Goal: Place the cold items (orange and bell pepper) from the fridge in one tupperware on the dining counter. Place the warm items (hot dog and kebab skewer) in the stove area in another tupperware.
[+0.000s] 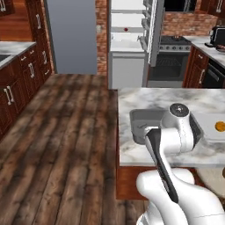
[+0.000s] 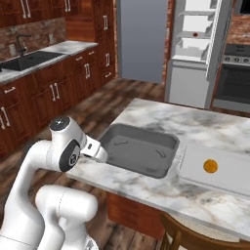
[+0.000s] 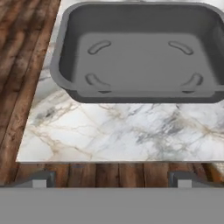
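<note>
Orange (image 2: pixel 210 166): sits alone in the white tub (image 2: pixel 229 181) on the counter (image 2: pixel 161 114); 1 of 2 cold items looks placed.
Grey tub (image 2: pixel 140 149): bare inside, just left of the white tub, near the counter's front edge; probably meant for the warm items.
Gripper (image 3: pixel 111 179): tips spread wide, nothing between them, hanging off the counter's front edge over floor, looking at the grey tub (image 3: pixel 140 52).
Why so: arm is held out to the counter's front edge, close by the grey tub; I judge it is between carries, with the grey tub next.
Fridge (image 1: pixel 130 44): door open, shelves in sight; a small red thing (image 1: pixel 126 30) on a middle shelf, too small to name, may be the pepper.
Stove (image 1: pixel 174 43): right of the fridge, with a pan on top; hot dog and skewer not made out.
Edges: counter overhangs by the gripper; grey tub's rim is raised, so any drop must come from above.
Room: wide wood floor (image 1: pixel 66 132) between counter and fridge, open for driving; cabinets (image 1: pixel 19 79) line the left side; the open fridge door crowds the stove side.
</note>
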### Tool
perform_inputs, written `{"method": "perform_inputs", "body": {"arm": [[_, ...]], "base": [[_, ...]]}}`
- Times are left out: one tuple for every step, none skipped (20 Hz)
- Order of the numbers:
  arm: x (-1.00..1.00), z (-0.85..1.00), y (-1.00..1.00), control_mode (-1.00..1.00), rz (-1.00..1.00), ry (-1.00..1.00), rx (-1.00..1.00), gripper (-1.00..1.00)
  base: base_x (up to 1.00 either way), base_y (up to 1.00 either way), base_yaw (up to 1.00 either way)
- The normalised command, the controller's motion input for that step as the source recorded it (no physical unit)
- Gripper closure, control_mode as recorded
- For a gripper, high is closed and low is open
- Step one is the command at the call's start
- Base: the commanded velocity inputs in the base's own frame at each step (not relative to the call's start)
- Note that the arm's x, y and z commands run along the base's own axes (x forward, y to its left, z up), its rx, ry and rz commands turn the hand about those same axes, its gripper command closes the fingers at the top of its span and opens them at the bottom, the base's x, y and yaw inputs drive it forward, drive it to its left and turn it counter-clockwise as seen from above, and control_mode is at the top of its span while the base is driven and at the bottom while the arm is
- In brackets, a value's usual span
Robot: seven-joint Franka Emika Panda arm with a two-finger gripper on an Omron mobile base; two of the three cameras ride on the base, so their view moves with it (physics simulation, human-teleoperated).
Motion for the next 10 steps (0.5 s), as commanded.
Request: {"method": "perform_inputs", "body": {"arm": [[0.00,0.00,0.00,1.00,0.00,0.00,0.00,-1.00],[0.00,0.00,0.00,1.00,0.00,0.00,0.00,-1.00],[0.00,0.00,0.00,1.00,0.00,0.00,0.00,-1.00],[0.00,0.00,0.00,1.00,0.00,0.00,0.00,-1.00],[0.00,0.00,0.00,1.00,0.00,0.00,0.00,-1.00],[0.00,0.00,0.00,1.00,0.00,0.00,0.00,-1.00],[0.00,0.00,0.00,1.00,0.00,0.00,0.00,-1.00],[0.00,0.00,0.00,1.00,0.00,0.00,0.00,-1.00],[0.00,0.00,0.00,1.00,0.00,0.00,0.00,-1.00],[0.00,0.00,0.00,1.00,0.00,0.00,0.00,-1.00]], "base": [[0.00,0.76,0.00],[0.00,0.80,0.00],[0.00,0.94,0.00],[0.00,0.97,0.00],[0.00,1.00,-0.02],[0.00,1.00,-0.06],[0.00,1.00,-0.07],[0.00,1.00,-0.09],[0.00,1.00,-0.11],[0.00,1.00,-0.13]]}}
